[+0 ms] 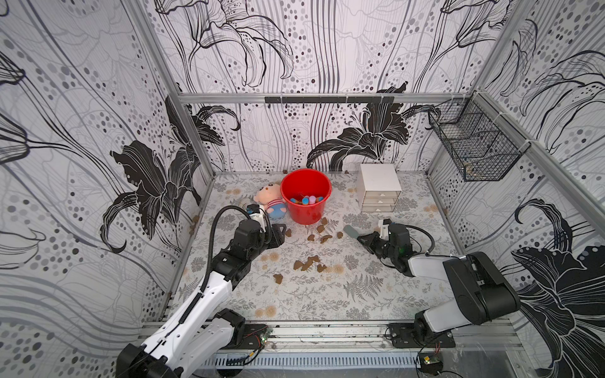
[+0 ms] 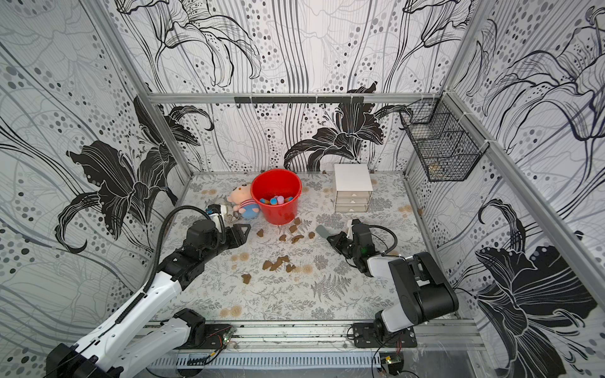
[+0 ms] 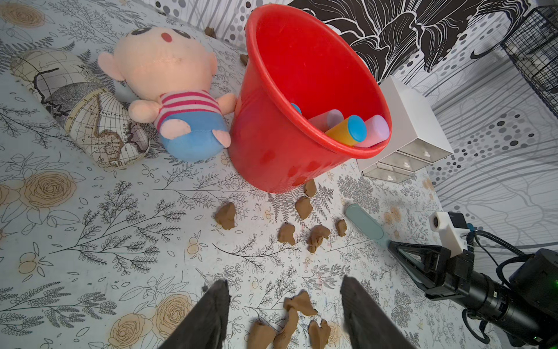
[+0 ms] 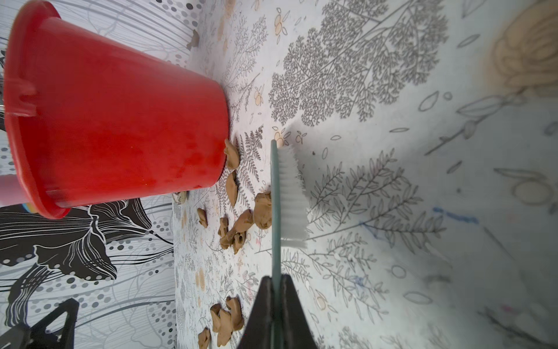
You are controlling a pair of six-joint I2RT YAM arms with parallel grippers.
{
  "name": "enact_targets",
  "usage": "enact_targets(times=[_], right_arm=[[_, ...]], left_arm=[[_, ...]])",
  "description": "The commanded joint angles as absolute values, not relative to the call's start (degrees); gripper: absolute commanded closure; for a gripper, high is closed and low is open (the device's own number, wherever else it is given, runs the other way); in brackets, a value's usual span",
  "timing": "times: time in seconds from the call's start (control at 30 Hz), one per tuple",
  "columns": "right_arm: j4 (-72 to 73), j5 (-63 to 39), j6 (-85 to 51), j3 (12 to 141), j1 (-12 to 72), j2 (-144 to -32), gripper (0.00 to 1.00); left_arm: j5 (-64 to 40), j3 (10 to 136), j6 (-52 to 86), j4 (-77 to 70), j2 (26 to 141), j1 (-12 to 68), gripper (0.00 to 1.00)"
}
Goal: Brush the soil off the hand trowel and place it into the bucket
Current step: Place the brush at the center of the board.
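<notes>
The red bucket point(image 1: 304, 212) point(image 2: 278, 212) point(image 3: 271, 145) point(image 4: 120, 121) stands at the back middle of the table, with coloured handle-like pieces point(image 3: 347, 130) inside. I cannot pick out the hand trowel among them. Brown soil clumps point(image 1: 307, 263) point(image 2: 276, 263) point(image 3: 287, 320) point(image 4: 262, 208) lie scattered in front of the bucket. My right gripper point(image 1: 360, 237) point(image 2: 329, 240) point(image 4: 276, 279) is shut on a teal brush point(image 1: 352, 231) point(image 3: 365, 225) with white bristles point(image 4: 291, 193), held low beside the clumps. My left gripper point(image 1: 281, 232) point(image 2: 244, 230) point(image 3: 283, 287) is open and holds nothing, left of the bucket's front.
A plush doll point(image 1: 270, 201) point(image 3: 181, 99) lies against the bucket's left side, next to a globe-print cylinder point(image 3: 81, 105). A white drawer box point(image 1: 379, 188) stands right of the bucket. A black wire basket point(image 1: 474, 144) hangs on the right wall.
</notes>
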State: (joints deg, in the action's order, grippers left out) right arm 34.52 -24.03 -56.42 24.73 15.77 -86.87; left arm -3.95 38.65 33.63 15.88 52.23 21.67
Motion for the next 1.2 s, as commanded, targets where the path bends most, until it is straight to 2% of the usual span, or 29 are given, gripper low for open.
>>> enact_targets(times=[0.0, 0.27, 0.4, 0.53, 0.77, 0.97, 1.07, 1.17], right_arm=[[36.9, -24.8, -58.6, 23.6, 14.3, -89.0, 0.87], [37.0, -25.4, -58.2, 22.5, 12.5, -91.4, 0.76], [31.4, -23.4, -53.5, 21.8, 11.2, -89.2, 0.70], [25.9, -20.3, -48.8, 21.3, 11.1, -85.5, 0.52], [17.2, -15.3, -42.9, 20.7, 11.1, -78.4, 0.36], [5.9, -6.9, -35.9, 21.2, 11.1, -65.6, 0.22], [-0.7, -3.0, -30.7, 23.1, 11.4, -55.5, 0.12], [-8.2, 4.4, -23.9, 27.4, 14.2, -45.9, 0.08]], left_arm=[[-3.5, 38.3, 32.7, 13.9, 52.7, 21.3, 0.38], [-3.8, 37.0, 32.6, 13.3, 53.1, 21.2, 0.38], [-2.7, 36.3, 32.3, 13.5, 52.5, 21.2, 0.38], [-2.5, 35.6, 32.5, 13.5, 52.4, 21.2, 0.37], [-2.3, 35.2, 32.7, 13.4, 52.2, 21.1, 0.37], [1.7, 34.5, 31.8, 14.4, 50.9, 20.9, 0.36], [5.6, 33.3, 31.3, 14.1, 49.3, 20.7, 0.31], [10.3, 30.3, 30.7, 11.3, 46.5, 20.3, 0.23]])
